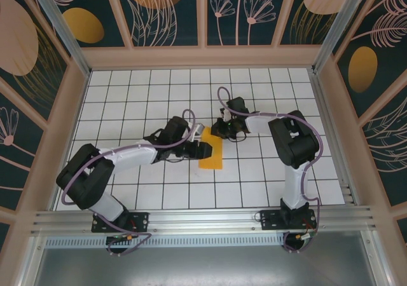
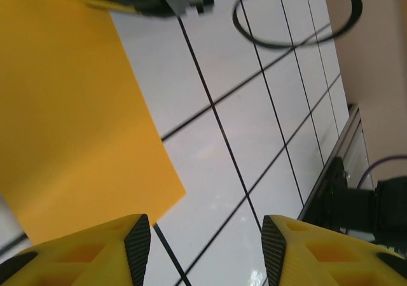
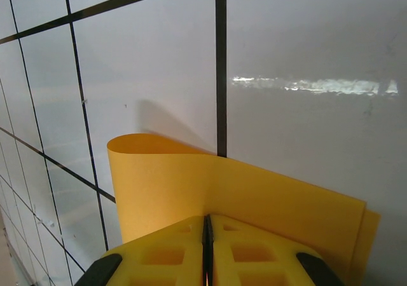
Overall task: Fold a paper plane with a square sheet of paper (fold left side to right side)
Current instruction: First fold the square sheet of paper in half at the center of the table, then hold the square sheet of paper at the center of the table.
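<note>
Two pincers meet at the square sheet of paper (image 1: 212, 156), which lies doubled over on the white gridded bench (image 1: 127, 95). The right pincer (image 3: 206, 225) sits at the sheet's far edge, fingers pressed together and pinching the paper, whose upper layer curls over in a soft loop just beyond the fingertips. The left pincer (image 2: 206, 235) stands at the sheet's left edge, its yellow fingers spread apart over bare tile and gripping nothing; whether either finger touches the sheet I cannot tell.

Gridded white table (image 1: 159, 89) — patterned walls (image 1: 165, 13)
</note>
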